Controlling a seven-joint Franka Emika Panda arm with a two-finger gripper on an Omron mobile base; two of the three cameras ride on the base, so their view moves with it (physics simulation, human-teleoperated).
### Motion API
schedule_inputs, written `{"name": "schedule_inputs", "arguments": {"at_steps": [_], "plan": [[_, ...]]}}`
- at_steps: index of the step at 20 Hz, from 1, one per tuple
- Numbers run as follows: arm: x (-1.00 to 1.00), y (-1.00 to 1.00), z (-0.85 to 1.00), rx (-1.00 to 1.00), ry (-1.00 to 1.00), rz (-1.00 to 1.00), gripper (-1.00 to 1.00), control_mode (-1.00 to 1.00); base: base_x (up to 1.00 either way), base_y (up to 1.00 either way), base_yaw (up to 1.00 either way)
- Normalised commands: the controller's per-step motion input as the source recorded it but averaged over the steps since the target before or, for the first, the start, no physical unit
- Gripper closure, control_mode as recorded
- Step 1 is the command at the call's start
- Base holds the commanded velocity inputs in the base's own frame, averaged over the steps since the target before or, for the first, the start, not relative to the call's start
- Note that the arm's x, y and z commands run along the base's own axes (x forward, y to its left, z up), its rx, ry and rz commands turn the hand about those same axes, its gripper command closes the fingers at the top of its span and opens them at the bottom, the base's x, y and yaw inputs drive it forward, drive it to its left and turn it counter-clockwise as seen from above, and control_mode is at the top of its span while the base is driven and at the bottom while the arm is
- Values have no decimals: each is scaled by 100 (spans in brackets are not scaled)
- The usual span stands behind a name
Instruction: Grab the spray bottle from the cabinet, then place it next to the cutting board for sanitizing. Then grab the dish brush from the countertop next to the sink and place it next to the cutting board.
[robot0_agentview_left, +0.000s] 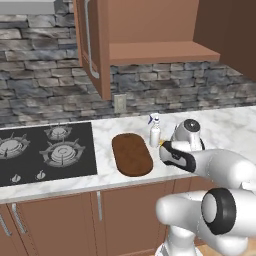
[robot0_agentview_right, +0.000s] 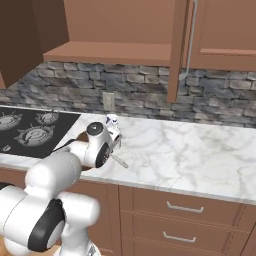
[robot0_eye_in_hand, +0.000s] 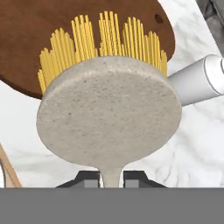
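My gripper (robot0_eye_in_hand: 111, 177) is shut on the thin handle of the dish brush (robot0_eye_in_hand: 109, 118). Its round pale head and yellow bristles hang just above the countertop (robot0_agentview_left: 230, 125). The dark brown cutting board (robot0_agentview_left: 132, 154) lies flat right of the stove, and it shows behind the bristles in the hand view. The spray bottle (robot0_agentview_left: 155, 131) stands upright at the board's far right end, close beside the brush. My gripper (robot0_agentview_left: 163, 145) hovers just right of the board. The brush's handle (robot0_agentview_right: 120, 161) sticks out past the hand. The cabinet (robot0_agentview_left: 150, 50) above is open. The sink is out of view.
A black stovetop (robot0_agentview_left: 45, 152) with burners sits left of the board. The open cabinet door (robot0_agentview_left: 92, 45) hangs out over the counter above the board. A wall outlet (robot0_agentview_left: 120, 103) is on the stone backsplash. White marble stretches to the right (robot0_agentview_right: 200, 150).
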Motion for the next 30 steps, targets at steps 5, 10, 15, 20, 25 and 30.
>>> {"name": "schedule_inputs", "arguments": {"at_steps": [5,10,15,20,25,30], "plan": [[3,0,-7,-18,3,15,100,-100,0,0,0],[33,-17,-18,9,5,17,100,-100,0,0,0],[22,-18,-28,2,-9,20,100,-100,0,0,0],[26,-1,-38,0,-12,17,100,-100,0,0,0],[31,0,-13,0,-4,6,100,-100,0,0,0],[32,0,-3,0,0,2,100,-100,0,0,0]]}}
